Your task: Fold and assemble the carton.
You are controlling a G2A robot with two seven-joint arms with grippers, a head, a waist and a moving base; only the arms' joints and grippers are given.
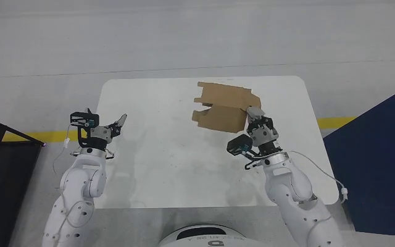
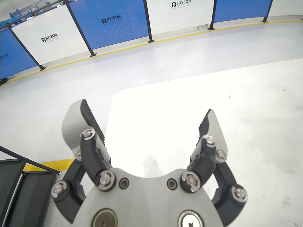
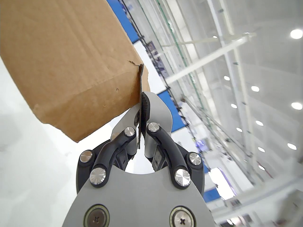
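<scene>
My right gripper [image 3: 142,106] clenched on carton [image 1: 225,110] edge, bench [image 1: 160,163] 2 o'clock; left gripper [image 2: 145,115] released, at 9 o'clock. Opening-up step, I judge; next needs left bracing opposite panel.

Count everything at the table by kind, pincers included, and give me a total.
Carton: 1, brown cardboard.
Pincers: 2, left pincer open, right pincer shut on the Carton's edge.
Table: 1, white.
Total: 4.
</scene>
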